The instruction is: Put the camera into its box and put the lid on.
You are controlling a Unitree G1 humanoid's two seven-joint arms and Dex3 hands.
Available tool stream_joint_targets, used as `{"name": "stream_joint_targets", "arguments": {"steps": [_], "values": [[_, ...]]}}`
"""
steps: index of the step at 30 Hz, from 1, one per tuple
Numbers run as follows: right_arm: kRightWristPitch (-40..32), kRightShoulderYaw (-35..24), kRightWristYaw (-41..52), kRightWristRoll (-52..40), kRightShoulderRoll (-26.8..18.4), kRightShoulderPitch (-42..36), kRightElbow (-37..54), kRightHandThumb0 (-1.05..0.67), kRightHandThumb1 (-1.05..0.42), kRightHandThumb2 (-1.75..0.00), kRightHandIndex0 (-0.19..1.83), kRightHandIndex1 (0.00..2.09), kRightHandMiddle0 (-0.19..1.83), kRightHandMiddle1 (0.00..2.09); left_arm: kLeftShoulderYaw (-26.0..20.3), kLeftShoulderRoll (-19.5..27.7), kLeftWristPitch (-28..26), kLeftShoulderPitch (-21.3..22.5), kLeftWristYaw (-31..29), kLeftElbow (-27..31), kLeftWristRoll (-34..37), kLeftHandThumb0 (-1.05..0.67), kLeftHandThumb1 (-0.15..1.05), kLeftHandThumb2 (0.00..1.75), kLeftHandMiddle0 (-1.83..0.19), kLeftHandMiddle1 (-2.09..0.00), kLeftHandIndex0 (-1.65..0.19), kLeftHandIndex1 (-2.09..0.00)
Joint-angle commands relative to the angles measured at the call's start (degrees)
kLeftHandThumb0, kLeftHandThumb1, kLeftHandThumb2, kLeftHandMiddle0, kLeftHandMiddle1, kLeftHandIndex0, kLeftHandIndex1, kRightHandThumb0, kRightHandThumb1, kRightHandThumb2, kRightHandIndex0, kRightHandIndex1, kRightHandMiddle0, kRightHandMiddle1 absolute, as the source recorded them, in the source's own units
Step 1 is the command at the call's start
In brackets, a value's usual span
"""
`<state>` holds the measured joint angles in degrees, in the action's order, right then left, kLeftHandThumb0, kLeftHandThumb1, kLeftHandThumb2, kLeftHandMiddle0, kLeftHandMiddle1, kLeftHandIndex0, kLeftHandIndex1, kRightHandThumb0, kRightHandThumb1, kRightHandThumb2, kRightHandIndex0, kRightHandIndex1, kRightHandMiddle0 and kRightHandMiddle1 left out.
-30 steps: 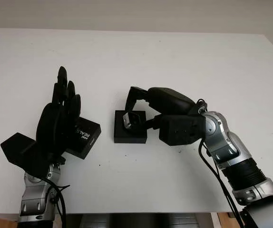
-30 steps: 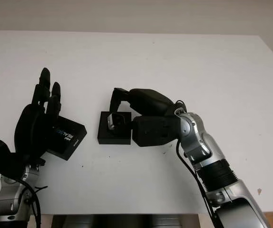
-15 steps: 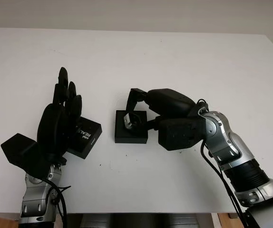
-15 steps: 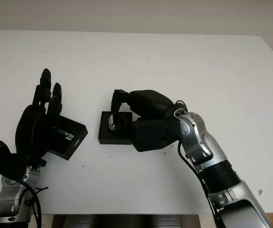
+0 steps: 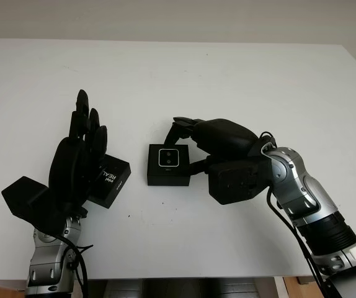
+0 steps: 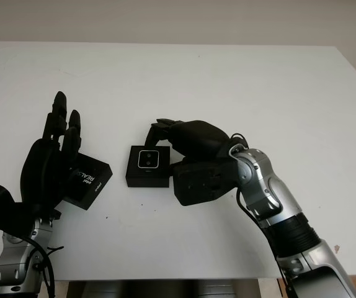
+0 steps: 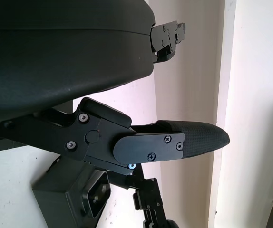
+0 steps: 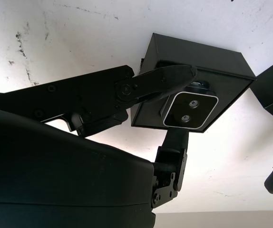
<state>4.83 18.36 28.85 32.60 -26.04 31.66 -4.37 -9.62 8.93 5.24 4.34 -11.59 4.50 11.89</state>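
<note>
From the left eye view, the white table (image 5: 240, 74) carries a black box (image 5: 169, 166) near its middle, a little toward the near edge, with the camera (image 5: 168, 158) lying in it, its black face with two lenses turned upward. The right hand (image 5: 218, 146) sits just beside the box on the side toward the table's right edge, holding nothing, its fingers (image 5: 179, 126) bent and reaching to the box's far right corner. The left hand (image 5: 72, 162) stands upright toward the table's left edge, open and empty, with the black lid (image 5: 108, 180) printed "REAL" lying flat on the table partly behind it, apart from the box. In the left wrist view, one of the left hand's fingers (image 7: 174, 142) stretches out straight above the table, with the box and camera beyond it. In the right wrist view, a finger of the right hand (image 8: 155, 83) lies across the box's rim, right next to the camera's black face.
</note>
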Motion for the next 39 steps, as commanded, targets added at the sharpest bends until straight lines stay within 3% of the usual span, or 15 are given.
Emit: {"name": "stream_joint_targets", "arguments": {"steps": [1, 4, 7, 13, 17, 21, 29, 35, 39], "values": [[-0.6, 0.3, 0.3, 0.6, -1.1, -0.5, -0.1, -0.58, -1.00, -0.05, 0.04, 0.04, 0.06, 0.62, 0.2, -0.3, -0.4, -0.6, 0.3, 1.5, 0.1, -0.79, 1.05, 0.47, 0.19, 0.00, 0.19, 0.00], [-1.1, -0.5, -0.2, -0.3, -0.6, -0.7, 0.0, -0.59, -1.01, -0.06, 0.04, 0.04, 0.05, 0.59, 0.2, -0.3, -0.9, -0.6, 0.3, 1.8, 0.4, -0.78, 1.05, 0.46, 0.19, 0.00, 0.19, 0.00], [-1.0, -1.7, -2.7, -1.4, 0.3, -1.3, -0.2, -0.60, -1.02, -0.06, 0.04, 0.05, 0.07, 0.43, 0.3, -0.2, -0.5, -0.6, 0.3, 1.6, 0.1, -0.78, 1.05, 0.46, 0.19, 0.00, 0.19, 0.00], [1.3, -4.4, -15.8, -0.9, 2.6, -1.7, -2.0, -0.58, -1.05, -0.11, 0.12, 0.08, 0.12, 0.31, 0.1, 0.0, -0.4, -0.6, 0.2, 1.6, 0.1, -0.78, 1.05, 0.47, 0.19, 0.00, 0.19, 0.00], [2.1, -7.0, -22.1, -2.2, 3.8, 0.2, -4.1, -0.55, -1.05, -0.14, 0.19, 0.11, 0.18, 0.35, 0.1, 0.1, -0.2, -0.6, 0.1, 1.6, 0.0, -0.77, 1.05, 0.47, 0.19, 0.00, 0.19, 0.00], [1.9, -8.7, -25.2, -3.1, 4.1, 2.4, -5.6, -0.52, -1.05, -0.14, 0.26, 0.13, 0.06, 0.71, 0.1, 0.2, 0.0, -0.5, -0.2, 1.3, 0.0, -0.77, 1.05, 0.49, 0.19, 0.00, 0.19, 0.00], [1.4, -11.1, -27.7, -5.8, 4.6, 4.4, -7.1, -0.51, -1.05, -0.13, 0.34, 0.18, 0.01, 0.94, -0.4, 0.4, 0.0, -0.4, -0.2, 1.6, 0.2, -0.76, 1.05, 0.49, 0.19, 0.00, 0.19, 0.00], [2.3, -10.0, -23.0, -8.6, 4.0, 1.3, -4.4, -0.50, -1.05, -0.21, 0.29, 0.12, 0.08, 0.71, -0.8, 0.5, 0.2, -0.1, -0.6, 1.6, 0.7, -0.74, 1.05, 0.47, 0.19, 0.00, 0.19, 0.00], [5.0, -9.6, -21.3, -10.3, 4.3, -1.3, -3.2, -0.47, -1.05, -0.25, 0.24, 0.09, 0.07, 0.67, -0.9, 0.6, 0.3, -0.4, -0.6, 1.8, 0.4, -0.73, 1.05, 0.49, 0.19, 0.00, 0.19, 0.00]]}}
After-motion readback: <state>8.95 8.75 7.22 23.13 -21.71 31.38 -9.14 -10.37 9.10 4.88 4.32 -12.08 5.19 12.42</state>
